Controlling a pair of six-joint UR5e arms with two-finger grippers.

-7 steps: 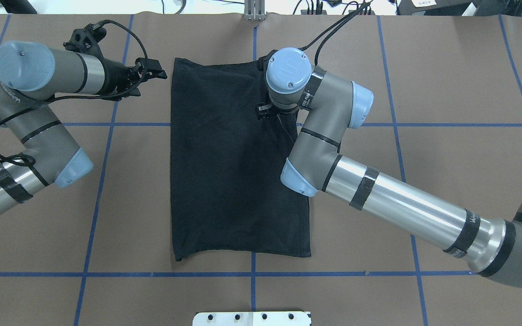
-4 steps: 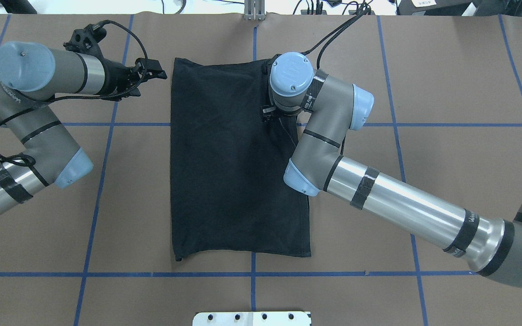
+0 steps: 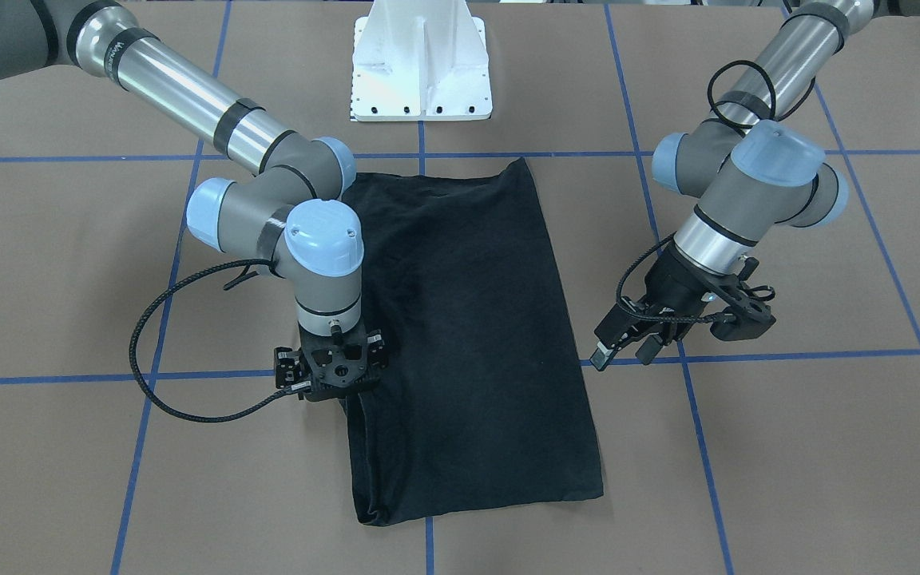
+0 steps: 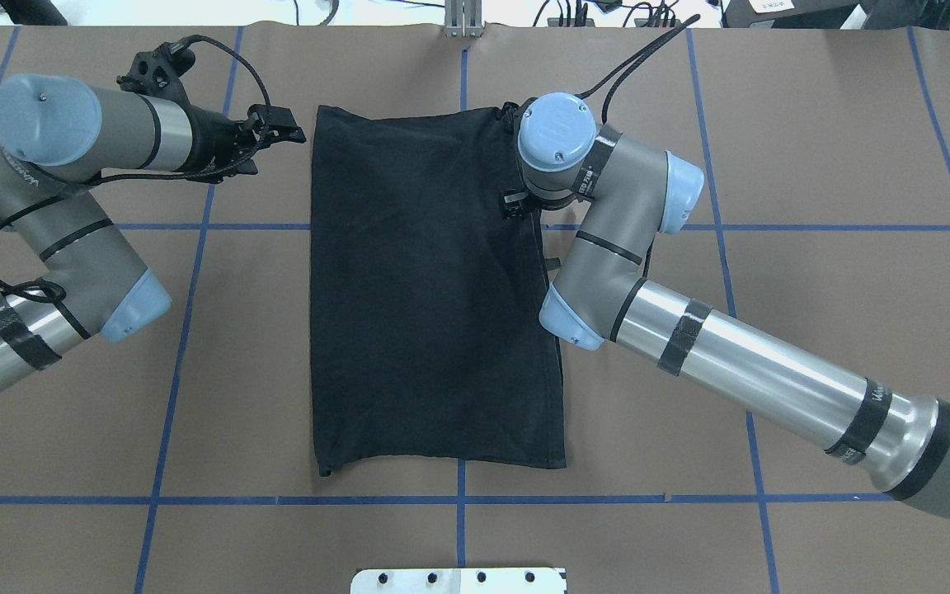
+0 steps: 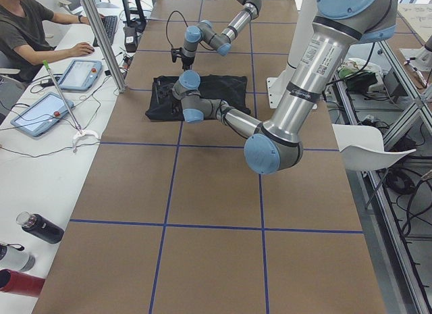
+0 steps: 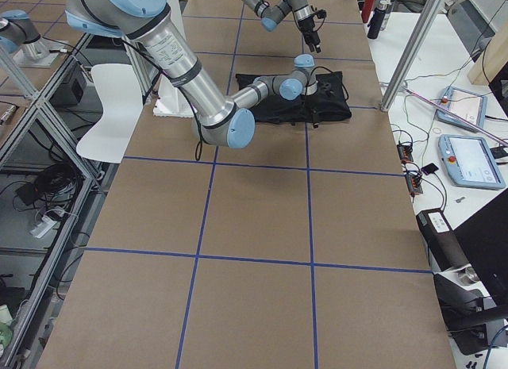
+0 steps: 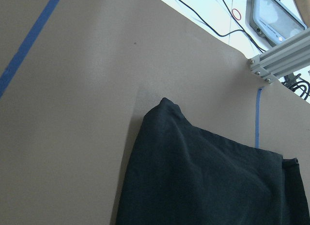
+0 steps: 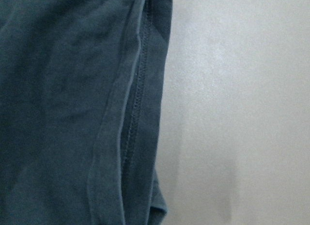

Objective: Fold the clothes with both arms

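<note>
Folded black T-shirt on bench; left end effector spread apart alongside, right end effector at its edge, grip unclear.

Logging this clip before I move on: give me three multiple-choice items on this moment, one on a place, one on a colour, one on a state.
1. Where is the left gripper?
A) over bare table beside the T-shirt
B) pressed on the shirt's middle
C) above the white pedestal

2. What colour are the tape lines on the table?
A) red
B) blue
C) yellow

3. How does the T-shirt lie?
A) crumpled in a heap
B) hanging in the air between both grippers
C) flat, folded into a long rectangle

Key:
1 A: the front-facing and overhead views show it clear of the shirt's edge.
2 B: blue lines form a grid on the brown surface.
3 C: its edges run straight and it rests on the table.
</note>
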